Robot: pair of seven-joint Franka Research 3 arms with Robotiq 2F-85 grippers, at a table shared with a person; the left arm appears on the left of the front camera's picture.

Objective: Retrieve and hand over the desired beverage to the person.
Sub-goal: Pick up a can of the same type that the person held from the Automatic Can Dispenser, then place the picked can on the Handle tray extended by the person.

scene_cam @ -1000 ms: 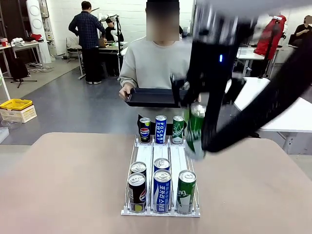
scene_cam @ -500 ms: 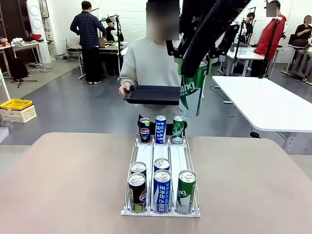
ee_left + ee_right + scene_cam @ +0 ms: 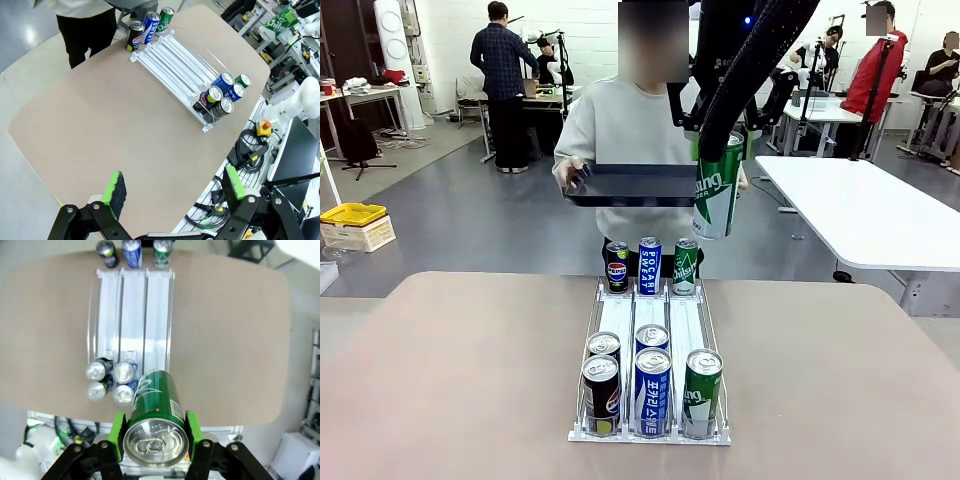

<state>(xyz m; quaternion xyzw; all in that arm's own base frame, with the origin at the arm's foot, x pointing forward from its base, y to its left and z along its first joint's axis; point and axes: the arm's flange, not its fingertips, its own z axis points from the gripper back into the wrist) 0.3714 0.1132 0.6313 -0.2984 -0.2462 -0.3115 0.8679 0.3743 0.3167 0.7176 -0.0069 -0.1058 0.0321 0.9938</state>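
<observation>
Beige table (image 3: 440, 380); grey floor (image 3: 470, 220); person (image 3: 610, 130) standing.

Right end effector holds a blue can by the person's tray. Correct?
No: the can is green, not blue, per the front view. The right end effector does hold it by the person's tray.

You're in a robotics lab: open grey floor (image 3: 450, 210), white worktables (image 3: 860, 210) far right, ppl (image 3: 500, 80) at benches (image 3: 535, 98) far left, yellow crate (image 3: 352, 213), cables (image 3: 245, 150) & e-stop (image 3: 263, 126) beside the table (image 3: 100, 130).
</observation>
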